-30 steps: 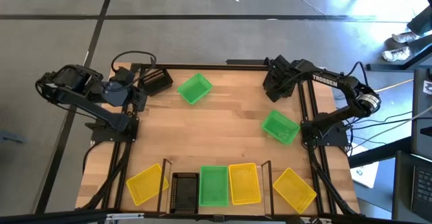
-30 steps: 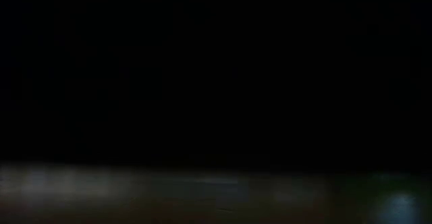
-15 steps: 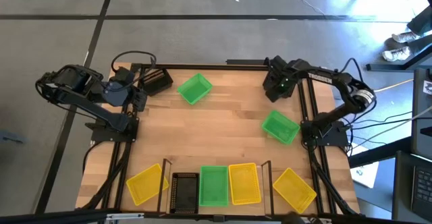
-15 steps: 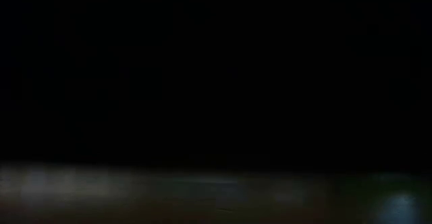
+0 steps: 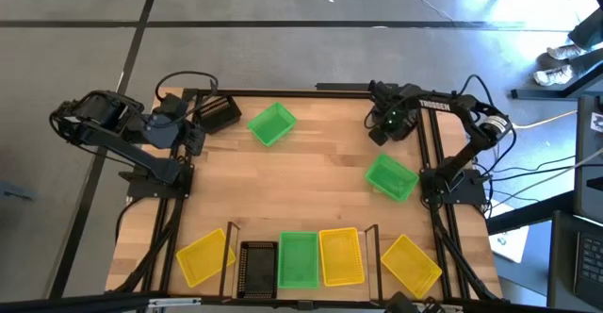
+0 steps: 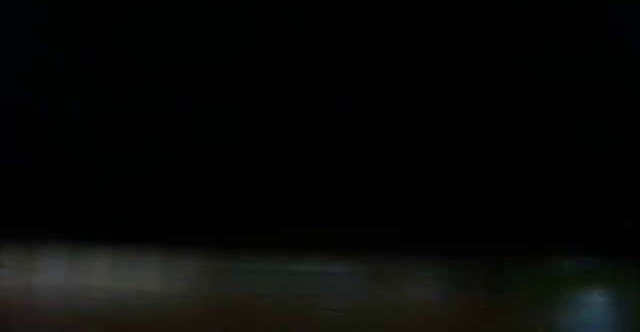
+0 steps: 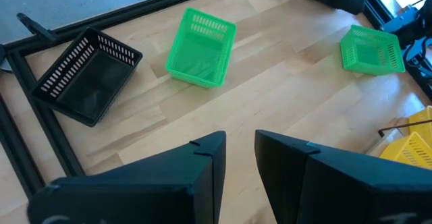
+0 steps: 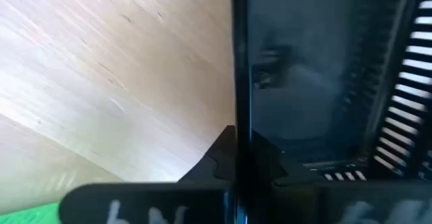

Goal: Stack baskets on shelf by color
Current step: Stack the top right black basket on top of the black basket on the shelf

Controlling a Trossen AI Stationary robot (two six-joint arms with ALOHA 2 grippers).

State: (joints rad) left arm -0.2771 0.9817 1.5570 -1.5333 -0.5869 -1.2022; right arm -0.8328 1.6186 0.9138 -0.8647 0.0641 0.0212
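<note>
- Wood shelf [image 5: 369, 266] sits at the near edge of the worktop [image 5: 311, 195]. It has one black basket [image 5: 257, 268], one green basket [image 5: 298, 259] and one yellow basket [image 5: 340, 256] side by side on it. My guess is each marks the spot for its colour.
- Two more yellow ones flank the shelf, the left yellow basket [image 5: 203, 256] and the right yellow basket [image 5: 410, 264]. Both are off it, so they're not stacked yet.
- Further back by the right edge is a loose green basket [image 5: 391, 177], nothing touching it.
- Left gripper [image 7: 239, 140] waits by the far left corner with its jaws a little apart and empty. The far green basket [image 7: 200, 47] and the far black basket [image 7: 88, 75] are just ahead of it.
- Right gripper [image 5: 382, 124] is in the far right corner. In its wrist view the jaws look pinched on the thin wall of the corner black basket [image 8: 398, 82], probably because the rim is the easiest part to grab for carrying it to the shelf.
- Low view is too dark to help.
</note>
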